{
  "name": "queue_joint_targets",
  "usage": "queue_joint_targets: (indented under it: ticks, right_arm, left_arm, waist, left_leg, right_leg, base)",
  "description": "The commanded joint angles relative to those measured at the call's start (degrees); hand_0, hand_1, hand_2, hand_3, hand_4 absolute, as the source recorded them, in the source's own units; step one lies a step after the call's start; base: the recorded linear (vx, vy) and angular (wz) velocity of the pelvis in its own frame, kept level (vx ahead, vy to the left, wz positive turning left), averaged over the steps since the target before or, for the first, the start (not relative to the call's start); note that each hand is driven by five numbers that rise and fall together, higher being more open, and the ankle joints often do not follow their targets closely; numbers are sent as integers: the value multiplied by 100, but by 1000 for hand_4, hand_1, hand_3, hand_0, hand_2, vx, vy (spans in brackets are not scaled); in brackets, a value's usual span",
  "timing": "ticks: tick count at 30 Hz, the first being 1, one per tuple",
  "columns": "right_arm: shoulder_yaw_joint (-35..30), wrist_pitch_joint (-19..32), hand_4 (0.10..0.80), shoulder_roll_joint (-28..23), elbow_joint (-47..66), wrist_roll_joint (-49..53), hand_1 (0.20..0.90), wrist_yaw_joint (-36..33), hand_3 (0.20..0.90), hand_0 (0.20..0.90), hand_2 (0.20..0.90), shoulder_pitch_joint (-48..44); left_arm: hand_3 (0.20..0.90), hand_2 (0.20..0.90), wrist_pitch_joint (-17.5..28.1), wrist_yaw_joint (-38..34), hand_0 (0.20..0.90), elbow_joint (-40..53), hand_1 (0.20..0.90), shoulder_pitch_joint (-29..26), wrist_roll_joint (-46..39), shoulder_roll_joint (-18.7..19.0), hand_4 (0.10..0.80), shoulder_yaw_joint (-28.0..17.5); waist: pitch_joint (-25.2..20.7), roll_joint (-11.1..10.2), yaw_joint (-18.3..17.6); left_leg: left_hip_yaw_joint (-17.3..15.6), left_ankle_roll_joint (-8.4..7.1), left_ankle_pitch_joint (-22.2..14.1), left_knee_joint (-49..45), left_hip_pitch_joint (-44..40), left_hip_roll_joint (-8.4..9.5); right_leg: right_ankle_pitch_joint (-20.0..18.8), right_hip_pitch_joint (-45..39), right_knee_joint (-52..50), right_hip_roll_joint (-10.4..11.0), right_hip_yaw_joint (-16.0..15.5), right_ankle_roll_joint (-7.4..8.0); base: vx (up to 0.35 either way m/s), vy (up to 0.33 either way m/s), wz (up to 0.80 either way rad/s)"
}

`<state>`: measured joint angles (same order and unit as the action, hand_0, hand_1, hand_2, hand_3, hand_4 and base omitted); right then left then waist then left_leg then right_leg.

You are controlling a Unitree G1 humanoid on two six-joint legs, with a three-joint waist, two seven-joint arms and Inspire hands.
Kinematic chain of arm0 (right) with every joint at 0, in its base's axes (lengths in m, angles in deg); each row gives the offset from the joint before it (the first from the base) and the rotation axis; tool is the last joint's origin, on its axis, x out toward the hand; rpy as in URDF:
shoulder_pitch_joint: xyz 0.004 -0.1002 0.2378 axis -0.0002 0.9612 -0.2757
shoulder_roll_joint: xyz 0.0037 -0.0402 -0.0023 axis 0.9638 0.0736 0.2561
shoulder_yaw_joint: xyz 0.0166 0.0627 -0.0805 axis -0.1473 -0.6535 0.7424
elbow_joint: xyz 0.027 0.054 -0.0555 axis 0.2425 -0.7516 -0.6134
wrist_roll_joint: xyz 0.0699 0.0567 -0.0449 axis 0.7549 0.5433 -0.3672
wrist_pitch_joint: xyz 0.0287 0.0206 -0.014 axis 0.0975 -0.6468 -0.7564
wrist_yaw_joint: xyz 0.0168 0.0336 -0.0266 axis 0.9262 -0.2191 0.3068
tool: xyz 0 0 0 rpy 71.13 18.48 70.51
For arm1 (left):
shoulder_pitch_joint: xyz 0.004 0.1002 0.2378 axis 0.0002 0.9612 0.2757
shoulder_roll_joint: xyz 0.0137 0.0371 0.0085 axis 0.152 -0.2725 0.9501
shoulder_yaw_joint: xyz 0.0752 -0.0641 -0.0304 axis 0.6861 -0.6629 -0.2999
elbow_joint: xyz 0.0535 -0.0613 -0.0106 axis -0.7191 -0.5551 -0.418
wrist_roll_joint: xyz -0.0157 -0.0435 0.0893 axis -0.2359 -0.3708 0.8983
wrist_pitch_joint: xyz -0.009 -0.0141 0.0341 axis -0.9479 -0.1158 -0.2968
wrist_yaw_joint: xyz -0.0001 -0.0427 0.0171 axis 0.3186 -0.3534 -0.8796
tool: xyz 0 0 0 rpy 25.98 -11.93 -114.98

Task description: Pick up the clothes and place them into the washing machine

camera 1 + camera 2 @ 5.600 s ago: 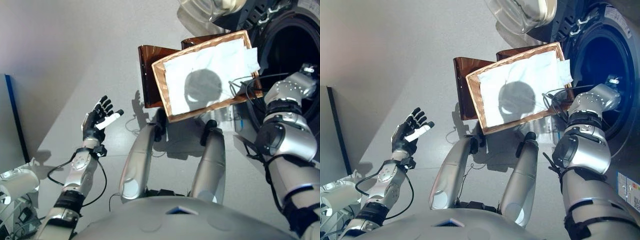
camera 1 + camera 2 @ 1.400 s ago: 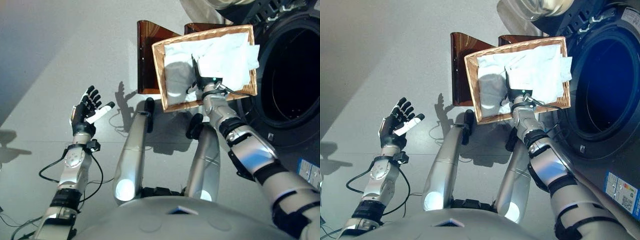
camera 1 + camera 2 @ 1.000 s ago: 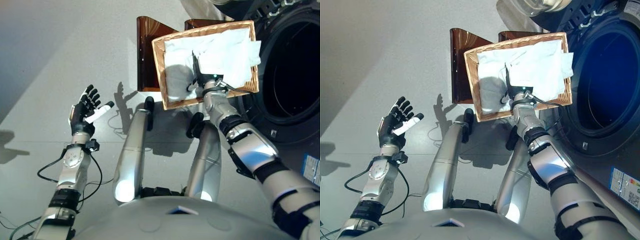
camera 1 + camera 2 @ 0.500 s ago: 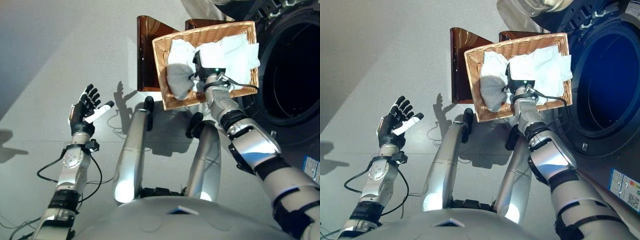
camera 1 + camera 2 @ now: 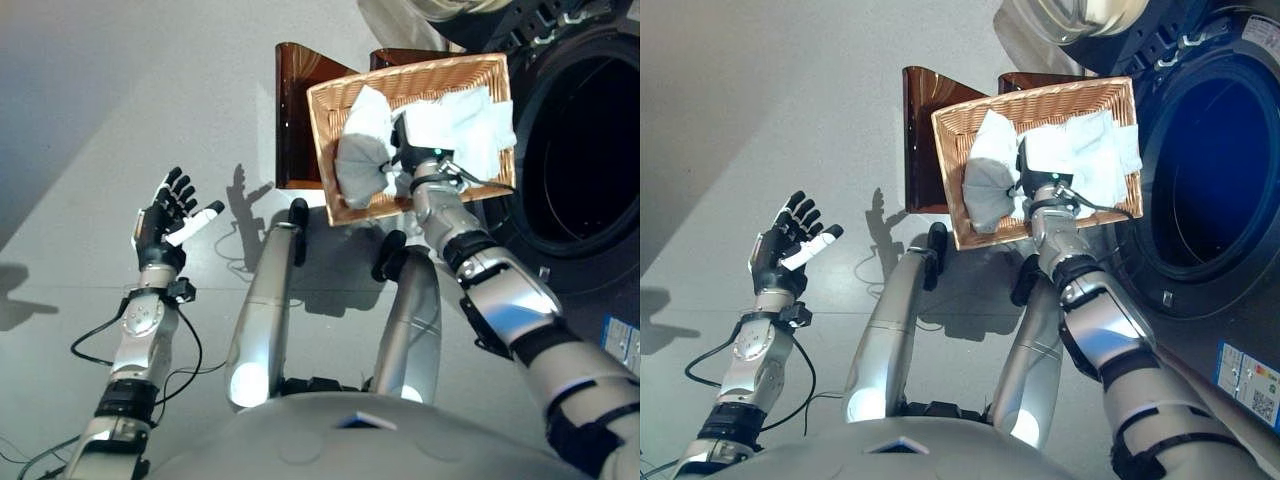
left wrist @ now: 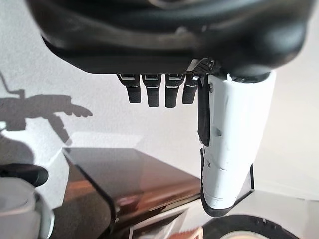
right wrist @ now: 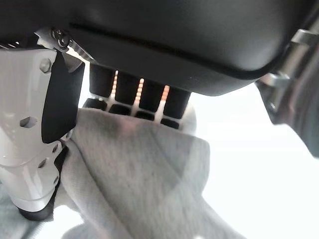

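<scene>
White crumpled cloth (image 5: 365,150) lies bunched in the woven wicker basket (image 5: 330,160), pinched by the right hand (image 5: 405,150) between its fingers and thumb. I think it should lift high over the rim, then swing right to the dark round washing machine opening (image 5: 585,150). The left hand (image 5: 160,220) is spread wide, idle.
</scene>
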<state>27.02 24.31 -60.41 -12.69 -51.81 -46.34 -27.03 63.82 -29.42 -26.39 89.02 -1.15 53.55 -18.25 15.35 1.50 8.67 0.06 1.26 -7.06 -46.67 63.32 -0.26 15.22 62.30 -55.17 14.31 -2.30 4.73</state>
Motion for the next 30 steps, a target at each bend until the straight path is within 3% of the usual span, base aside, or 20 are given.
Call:
queue_joint_targets:
  ticks: [1,15,20,21,22,23,24,28,29,30]
  right_arm:
    - [-341,243,300,-582,499,442,200,-451,200,200,200,338]
    - [-1657,1159,300,-946,1422,2035,200,-620,200,200,200,1437]
    - [-2340,1610,300,-714,1480,3149,200,-647,200,200,200,1616]
    - [-2665,1915,300,-539,1522,3805,200,-585,200,200,200,1685]
    - [-2673,1919,300,-543,1524,3816,200,-575,200,200,200,1693]
    - [-3039,2358,300,-245,1606,4884,200,-355,200,200,200,1737]
    - [-3045,2365,300,-250,1603,4906,200,-335,200,200,200,1742]
    - [-3527,3044,300,301,1715,7073,200,547,200,200,200,1859]
    - [-3815,3376,300,570,1688,8385,200,1084,200,200,200,1782]
    - [-3816,3380,300,566,1678,8397,200,1097,200,200,200,1780]
  left_arm:
    - [900,900,539,-129,900,187,900,158,159,309,800,-450]
    - [900,900,622,-15,900,-39,900,147,137,214,800,-372]
    - [900,900,586,-21,900,27,900,164,119,180,800,-315]
    - [900,900,570,-38,900,-24,900,148,132,127,800,-315]
    - [900,900,570,-39,900,-25,900,146,132,132,800,-309]
    - [900,900,530,-62,900,-48,900,125,133,75,800,-314]
    - [900,900,530,-62,900,-50,900,124,133,80,800,-311]
    - [900,900,460,-66,900,-63,900,123,89,-1,800,-316]
    - [900,900,416,-34,900,-48,900,139,20,-20,800,-302]
    - [900,900,416,-33,900,-48,900,139,20,-19,800,-301]
  waist:
    - [-144,40,-108]
    - [-259,73,-279]
    - [-319,99,-325]
    - [-369,120,-361]
    - [-371,116,-353]
    - [-401,130,-387]
    - [-400,126,-382]
    - [-387,142,-403]
    - [-380,170,-400]
    - [-380,170,-399]
  left_leg:
    - [-158,-66,-246,648,-487,23]
    - [-260,-66,75,1581,-1330,122]
    - [-232,-66,62,1528,-1342,106]
    - [-232,-63,53,1541,-1370,100]
    - [-234,-63,52,1542,-1372,100]
    - [-228,-71,55,1569,-1403,89]
    - [-228,-72,55,1572,-1408,90]
    - [-259,-95,53,1594,-1458,63]
    - [-257,-100,42,1586,-1470,67]
    - [-258,-100,42,1585,-1470,67]
  right_leg:
    - [-621,-162,758,-54,68,-12]
    - [-926,-983,1754,-64,68,93]
    - [-883,-1011,1717,-61,50,76]
    - [-865,-1016,1709,-71,46,73]
    - [-864,-1016,1708,-71,48,73]
    - [-858,-1029,1726,-74,56,76]
    - [-857,-1033,1727,-73,56,76]
    - [-821,-1073,1748,-105,72,52]
    - [-802,-1069,1729,-117,83,41]
    - [-802,-1068,1729,-117,84,41]
  base:
    - [22,-16,-4]
    - [35,-13,-7]
    - [5,-9,-1]
    - [0,0,0]
    - [39,-9,-4]
    - [18,-12,-3]
    - [21,-13,-5]
    - [-6,-14,-5]
    - [-3,-16,-6]
    - [-13,-17,-6]
